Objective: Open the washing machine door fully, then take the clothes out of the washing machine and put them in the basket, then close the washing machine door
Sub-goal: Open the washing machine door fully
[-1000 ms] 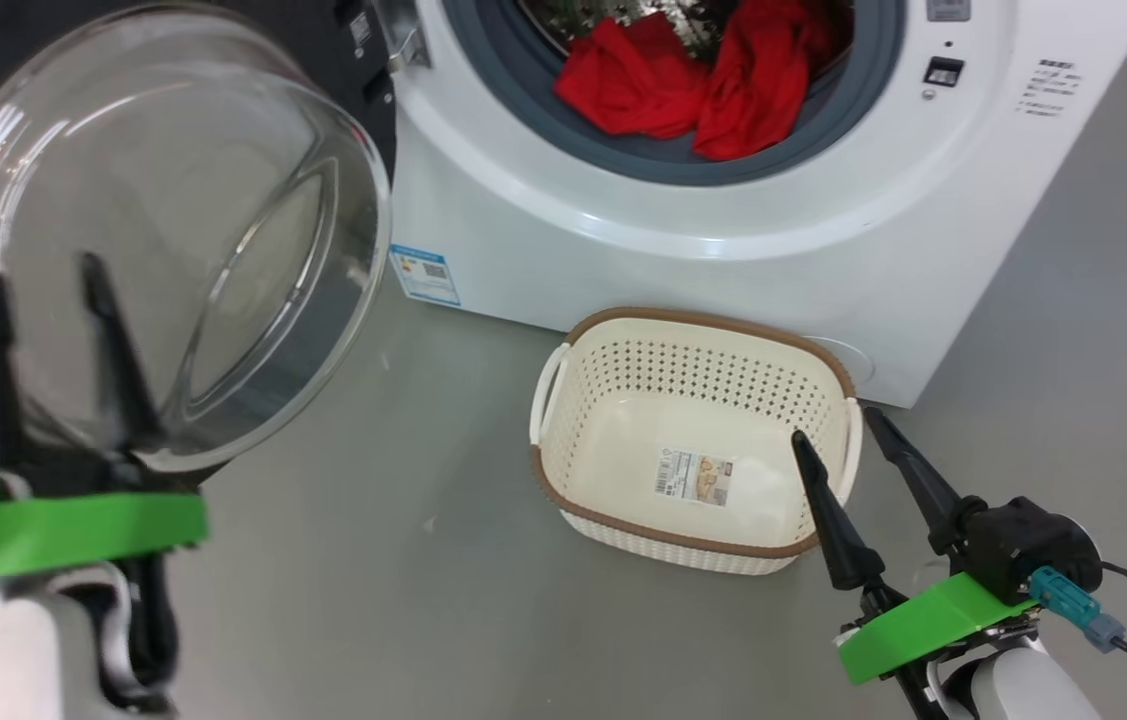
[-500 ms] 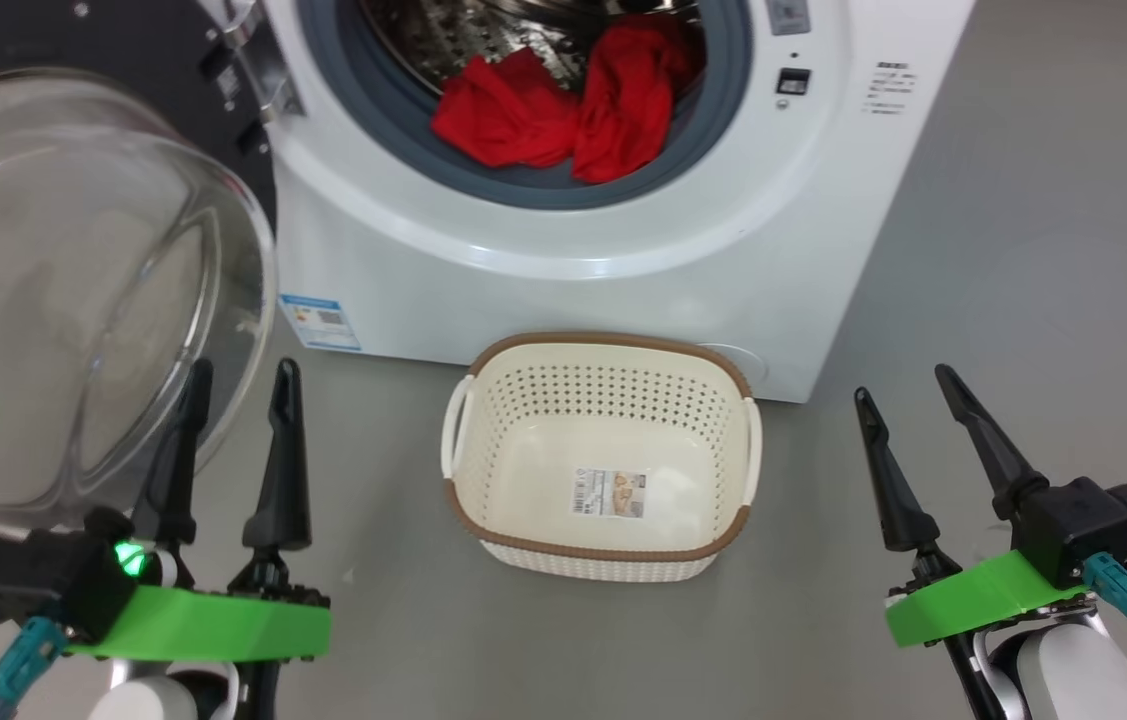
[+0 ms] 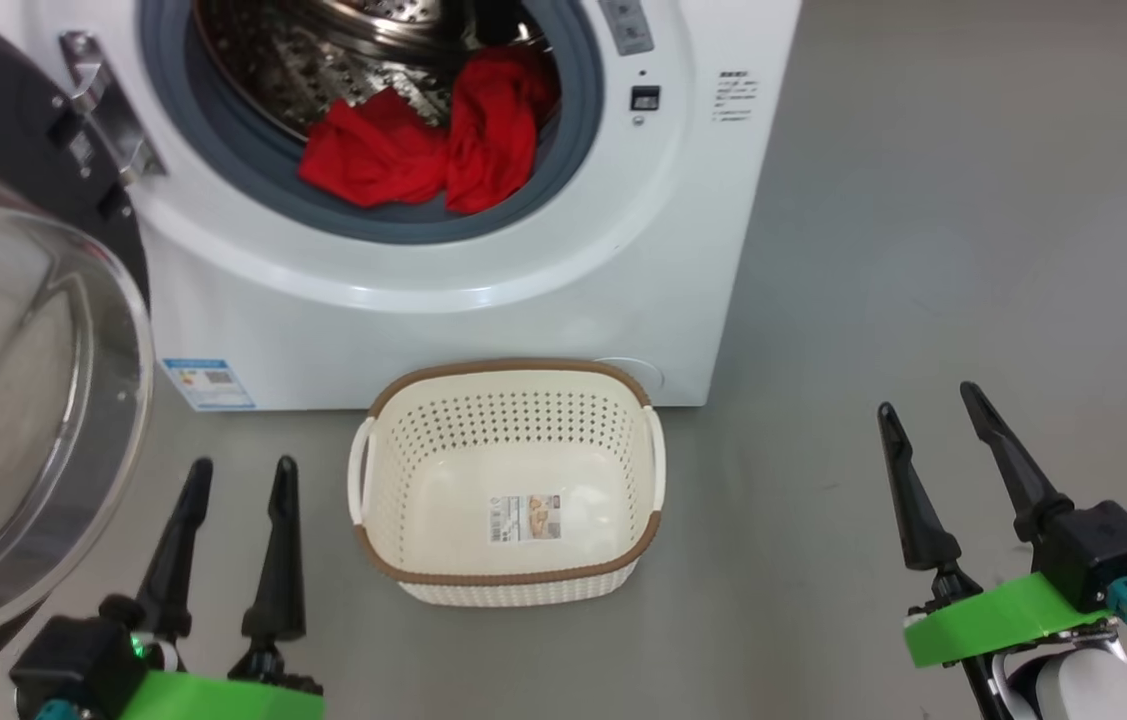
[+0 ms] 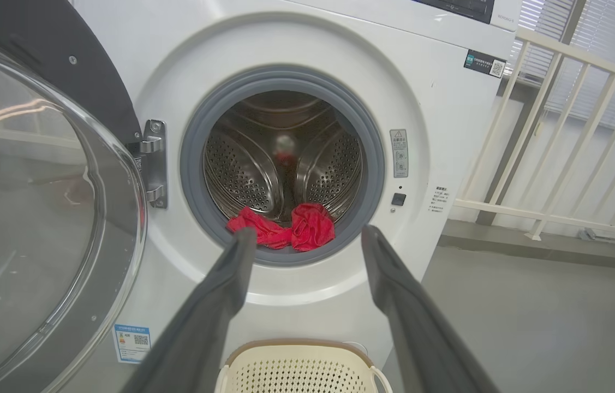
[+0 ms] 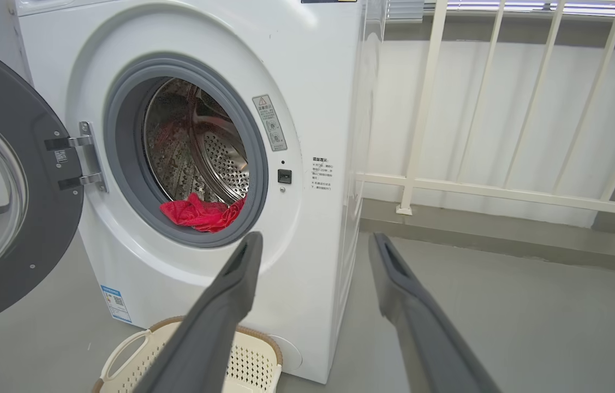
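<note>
The washing machine door [image 3: 23, 400] hangs wide open at my left, so that step looks done; the clothes [image 3: 413, 150] lie red at the drum's lip inside the washing machine [image 3: 443, 320]; the basket [image 3: 508, 368] sits empty before it; my left gripper [image 3: 243, 465] and right gripper [image 3: 928, 398] hover spread wide, holding nothing; unloading and closing remain.

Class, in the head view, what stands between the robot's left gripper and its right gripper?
In the head view, the cream basket stands on the grey floor between the left gripper and the right gripper, touching neither.
</note>
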`<state>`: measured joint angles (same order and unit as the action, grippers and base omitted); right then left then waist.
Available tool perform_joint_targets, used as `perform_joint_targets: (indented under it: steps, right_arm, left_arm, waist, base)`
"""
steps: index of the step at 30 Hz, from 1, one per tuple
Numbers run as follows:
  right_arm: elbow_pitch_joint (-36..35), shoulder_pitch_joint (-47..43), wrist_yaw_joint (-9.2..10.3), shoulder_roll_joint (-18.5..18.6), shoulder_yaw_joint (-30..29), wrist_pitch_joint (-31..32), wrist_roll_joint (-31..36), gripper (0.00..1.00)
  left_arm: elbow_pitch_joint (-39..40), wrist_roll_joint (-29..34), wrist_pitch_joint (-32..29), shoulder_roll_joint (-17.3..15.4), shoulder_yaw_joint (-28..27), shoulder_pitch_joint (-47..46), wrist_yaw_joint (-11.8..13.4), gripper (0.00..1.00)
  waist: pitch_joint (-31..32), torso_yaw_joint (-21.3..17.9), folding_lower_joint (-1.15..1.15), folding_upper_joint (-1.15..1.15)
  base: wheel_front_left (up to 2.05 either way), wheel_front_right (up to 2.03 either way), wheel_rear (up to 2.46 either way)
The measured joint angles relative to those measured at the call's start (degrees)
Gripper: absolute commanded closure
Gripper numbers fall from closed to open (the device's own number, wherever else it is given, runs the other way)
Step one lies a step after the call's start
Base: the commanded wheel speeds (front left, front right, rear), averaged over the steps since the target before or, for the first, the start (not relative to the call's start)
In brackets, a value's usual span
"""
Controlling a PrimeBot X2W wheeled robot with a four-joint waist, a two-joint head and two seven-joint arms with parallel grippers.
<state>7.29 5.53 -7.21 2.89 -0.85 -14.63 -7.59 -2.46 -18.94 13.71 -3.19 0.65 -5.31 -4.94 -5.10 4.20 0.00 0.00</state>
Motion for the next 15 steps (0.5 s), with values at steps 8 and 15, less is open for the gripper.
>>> perform_joint_targets:
  steps: [8,15]
  right_arm:
    - [0.1,-3.8,0.00,-0.1,0.2,0.0,-0.3,0.00]
    - [0.0,-6.7,0.00,-0.3,0.2,0.0,-0.3,0.00]
  left_arm:
    - [-1.5,0.2,0.1,-0.8,-0.8,5.4,0.4,0.00]
    - [-2.2,0.3,0.5,-1.0,-1.4,8.9,1.0,0.00]
  waist:
    - [2.8,-3.3,0.00,0.00]
    - [5.4,-4.8,0.00,0.00]
  base:
    - [0.00,0.00,0.00]
    - [0.00,0.00,0.00]
